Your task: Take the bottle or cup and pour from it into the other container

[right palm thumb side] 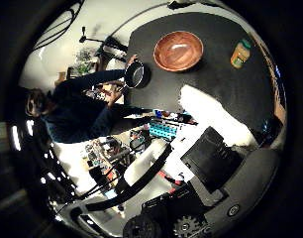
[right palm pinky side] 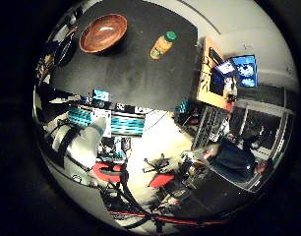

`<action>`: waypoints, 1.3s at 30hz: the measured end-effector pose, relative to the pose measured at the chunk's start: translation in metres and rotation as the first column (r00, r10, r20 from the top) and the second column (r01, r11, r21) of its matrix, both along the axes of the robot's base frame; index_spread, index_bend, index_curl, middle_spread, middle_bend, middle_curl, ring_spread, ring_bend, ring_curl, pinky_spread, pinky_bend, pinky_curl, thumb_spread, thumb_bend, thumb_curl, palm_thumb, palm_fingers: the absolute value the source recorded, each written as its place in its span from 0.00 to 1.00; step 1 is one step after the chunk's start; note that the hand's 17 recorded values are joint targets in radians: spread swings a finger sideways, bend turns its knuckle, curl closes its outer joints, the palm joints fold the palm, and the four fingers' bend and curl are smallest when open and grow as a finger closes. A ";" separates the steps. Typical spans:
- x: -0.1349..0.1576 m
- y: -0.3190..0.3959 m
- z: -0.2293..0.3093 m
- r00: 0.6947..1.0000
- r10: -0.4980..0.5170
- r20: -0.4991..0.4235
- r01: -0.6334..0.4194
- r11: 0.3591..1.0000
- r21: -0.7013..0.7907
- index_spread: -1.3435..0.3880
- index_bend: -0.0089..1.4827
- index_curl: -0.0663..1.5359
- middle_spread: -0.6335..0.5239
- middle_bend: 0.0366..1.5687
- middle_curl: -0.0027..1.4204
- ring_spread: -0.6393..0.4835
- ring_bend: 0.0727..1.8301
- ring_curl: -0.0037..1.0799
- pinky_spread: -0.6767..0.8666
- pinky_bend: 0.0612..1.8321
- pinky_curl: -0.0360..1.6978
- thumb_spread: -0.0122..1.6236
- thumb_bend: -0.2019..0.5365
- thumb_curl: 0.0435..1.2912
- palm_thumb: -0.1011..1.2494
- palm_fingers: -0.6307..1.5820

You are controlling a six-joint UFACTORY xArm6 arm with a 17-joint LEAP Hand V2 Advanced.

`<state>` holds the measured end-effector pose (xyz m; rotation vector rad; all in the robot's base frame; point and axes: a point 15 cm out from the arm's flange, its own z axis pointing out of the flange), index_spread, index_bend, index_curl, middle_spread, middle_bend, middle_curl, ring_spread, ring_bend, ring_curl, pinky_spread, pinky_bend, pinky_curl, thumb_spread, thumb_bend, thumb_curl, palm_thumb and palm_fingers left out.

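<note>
Bottle [right palm pinky side: 163, 44] first: you have it upright on the black counter [right palm pinky side: 131, 73], orange-yellow contents, green cap, nothing touching it; the wooden bowl [right palm pinky side: 103, 33] sits on the same counter, beside the bottle but clearly apart from it, its open side up and looking empty; a small dark pan [right palm thumb side: 134, 74] lies at the counter's edge on the far side of the bowl from the bottle, and a person's hand [right palm thumb side: 131, 60] reaches to it from off the counter; the bottle itself stands near the counter edge opposite that pan. Your hand [right palm thumb side: 211, 158] is well apart from the bottle and from the bowl, off the counter, holding nothing; only white and black parts of it show in the thumb side view, with gears at the rim; whether its fingers are straight or curled you cannot tell from these views.
</note>
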<state>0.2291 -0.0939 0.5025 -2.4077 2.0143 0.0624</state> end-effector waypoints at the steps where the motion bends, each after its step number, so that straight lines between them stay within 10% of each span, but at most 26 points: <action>1: 0.001 0.000 -0.001 1.000 0.002 -0.002 -0.002 1.000 0.001 0.54 0.13 0.26 0.45 0.11 0.26 0.64 0.13 0.15 0.73 0.20 0.02 0.66 0.25 0.23 0.67 0.51; 23: 0.061 -0.065 0.004 0.962 -0.237 0.134 0.188 0.934 0.305 0.55 0.12 0.26 0.43 0.14 0.26 0.60 0.18 0.16 0.75 0.25 0.02 0.66 0.23 0.21 0.59 0.53; 39: 0.101 -0.148 -0.014 0.862 -0.459 0.215 0.249 0.754 0.608 0.61 0.11 0.23 0.56 0.11 0.24 0.72 0.18 0.17 0.73 0.39 0.02 0.62 0.23 0.19 0.41 0.37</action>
